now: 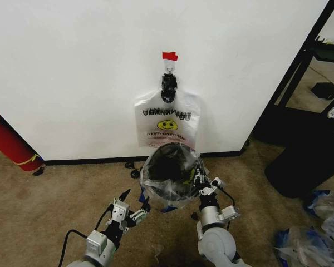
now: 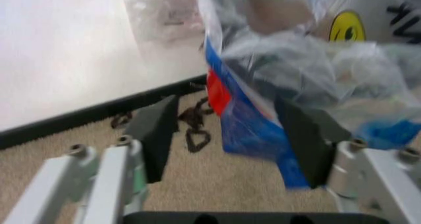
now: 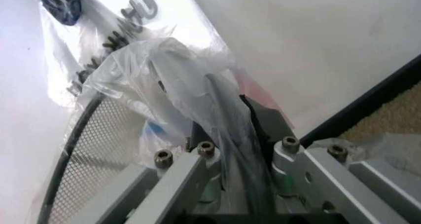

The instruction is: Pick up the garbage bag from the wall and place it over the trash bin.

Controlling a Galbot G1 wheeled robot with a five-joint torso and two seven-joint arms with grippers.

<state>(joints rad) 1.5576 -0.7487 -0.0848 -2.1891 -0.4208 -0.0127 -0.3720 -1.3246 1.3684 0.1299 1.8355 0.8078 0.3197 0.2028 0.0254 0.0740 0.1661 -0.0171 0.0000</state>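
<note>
Over the trash bin (image 1: 170,172) on the floor by the wall, the garbage bag (image 1: 156,186) sits draped; the right pincer (image 1: 203,181) pinches its film at the rim, the left pincer (image 1: 134,207) spread beside it. Pulling could tear the bag or tip the bin.

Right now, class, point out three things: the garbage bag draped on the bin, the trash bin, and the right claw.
garbage bag (image 1: 156,183): head view, clear plastic over the bin's rim.
trash bin (image 1: 171,167): head view, dark inside wall.
right claw (image 3: 227,135): right wrist view, between its fingertips, shut on plastic.
</note>
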